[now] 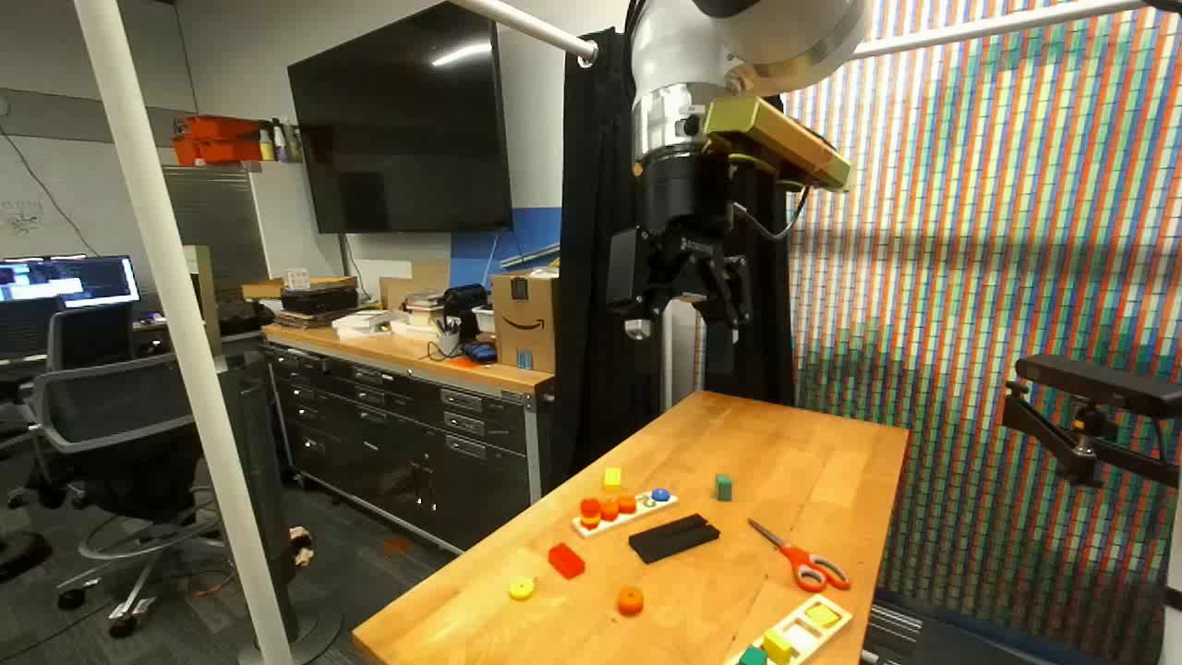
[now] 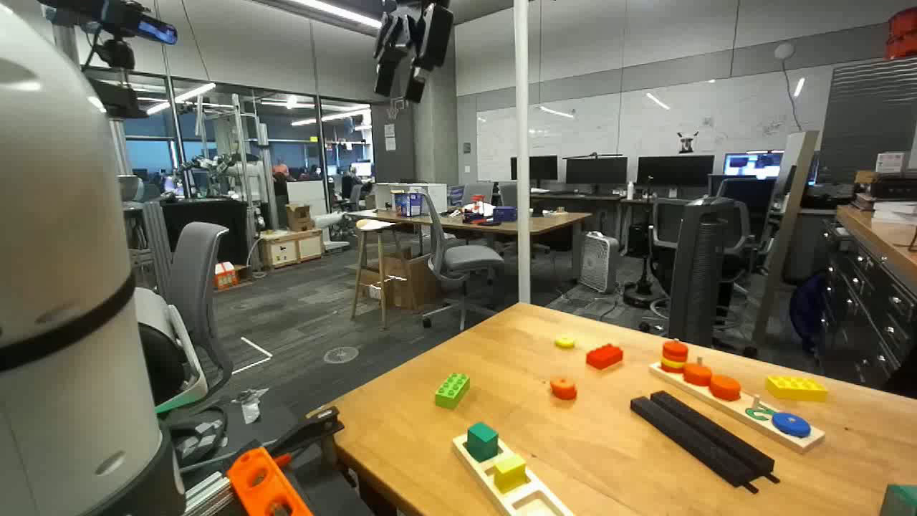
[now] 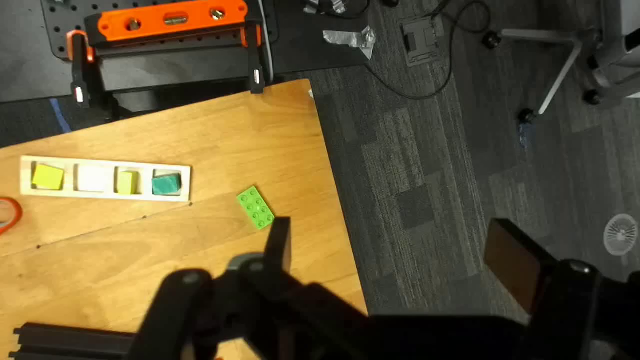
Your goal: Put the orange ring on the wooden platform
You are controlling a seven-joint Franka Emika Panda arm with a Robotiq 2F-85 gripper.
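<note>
Holds the pale arm (image 1: 693, 46) high, with the wrist (image 1: 660, 129) nearly vertical and the black gripper (image 3: 396, 253) pointing downward. Spreads both fingers (image 3: 276, 245) wide apart, seemingly with facing pads (image 3: 512, 265), though rather blurred in the wrist view.

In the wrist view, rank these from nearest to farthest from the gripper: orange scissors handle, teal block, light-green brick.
1. Light-green brick: on the tabletop, to the picture's left of the open gripper.
2. Teal block: farther left, at the right-end compartment of the tray.
3. Orange scissors handle: farthest left, cut off by the picture's edge.
</note>
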